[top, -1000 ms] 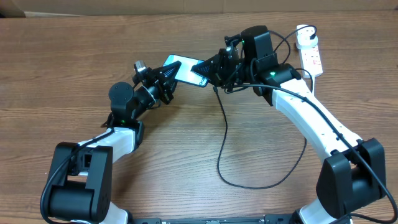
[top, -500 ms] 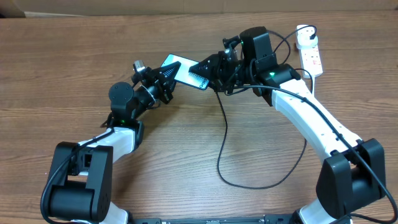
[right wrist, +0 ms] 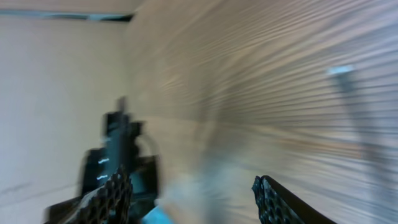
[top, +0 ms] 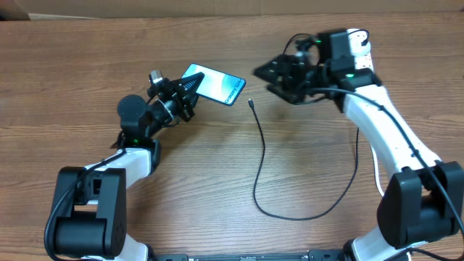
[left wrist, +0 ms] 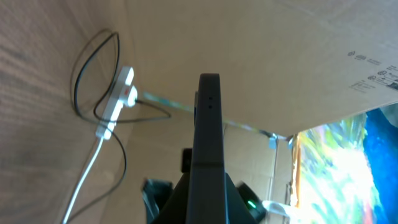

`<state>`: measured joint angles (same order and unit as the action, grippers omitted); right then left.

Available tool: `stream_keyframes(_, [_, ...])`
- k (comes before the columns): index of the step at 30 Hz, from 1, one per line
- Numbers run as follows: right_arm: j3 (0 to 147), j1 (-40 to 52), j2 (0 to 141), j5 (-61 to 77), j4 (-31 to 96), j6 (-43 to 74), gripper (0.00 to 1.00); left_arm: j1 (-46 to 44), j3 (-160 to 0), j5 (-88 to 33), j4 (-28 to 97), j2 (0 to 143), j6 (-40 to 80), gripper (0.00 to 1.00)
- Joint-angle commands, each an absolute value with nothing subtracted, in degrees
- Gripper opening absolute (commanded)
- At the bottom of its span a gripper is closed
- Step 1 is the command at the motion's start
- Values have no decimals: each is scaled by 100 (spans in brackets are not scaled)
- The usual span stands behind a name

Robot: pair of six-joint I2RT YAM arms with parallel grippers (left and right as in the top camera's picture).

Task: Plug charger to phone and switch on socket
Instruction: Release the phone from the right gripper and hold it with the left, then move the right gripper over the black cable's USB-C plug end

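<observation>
The left pincer is shut tight on one short end of the phone. The phone sits over the far middle of the desk, with its blue screen facing up. Its long side runs from left to right and tips a little toward the near side. Its free end points at the right pincer.

The right pincer is partly open and holds nothing. A gap of bare wood lies between it and the phone.

The charger lies on the desk. Its small tip is just below the phone's free end, not touching it. The black cable runs toward the near edge, bends right, then goes back up.

The socket lies at the far right by the cardboard wall.
</observation>
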<state>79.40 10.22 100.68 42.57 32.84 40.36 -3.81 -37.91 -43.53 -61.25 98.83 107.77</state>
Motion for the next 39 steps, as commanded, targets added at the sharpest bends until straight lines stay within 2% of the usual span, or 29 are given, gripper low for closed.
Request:
stream_keyframes(1, [7990,731,9968,3741,3645,2871,62,-143,-3874,-5310,-6217,9911,11209,4])
stream_keyframes(6, [7990,727,9968,3076,4252,1835,60,320,-3883,-6600,-6217,9911,11231,4])
stream_keyframes(10, [7990,947,9968,2268,4571,1599,59,657,-3885,-7550,-6215,9911,11271,4])
stream_keyframes(13, [7990,1192,9977,1658,4652,1599,57,821,-3885,-7957,-6217,9911,11747,4])
stream_keyframes(20, [7990,1802,10099,620,4565,1330,53,854,-3911,-8090,-6101,9909,11957,4])
stream_keyframes(28, [7990,2040,10560,360,4375,880,32,867,-3922,-8160,-5972,9909,11959,4])
stream_keyframes(34, [7988,2060,10676,484,4099,622,29,926,-3927,-7975,-5850,9909,11955,5])
stream_keyframes(39, [7988,2049,10899,1201,3970,591,30,941,-3927,-7946,-5857,9909,11950,4])
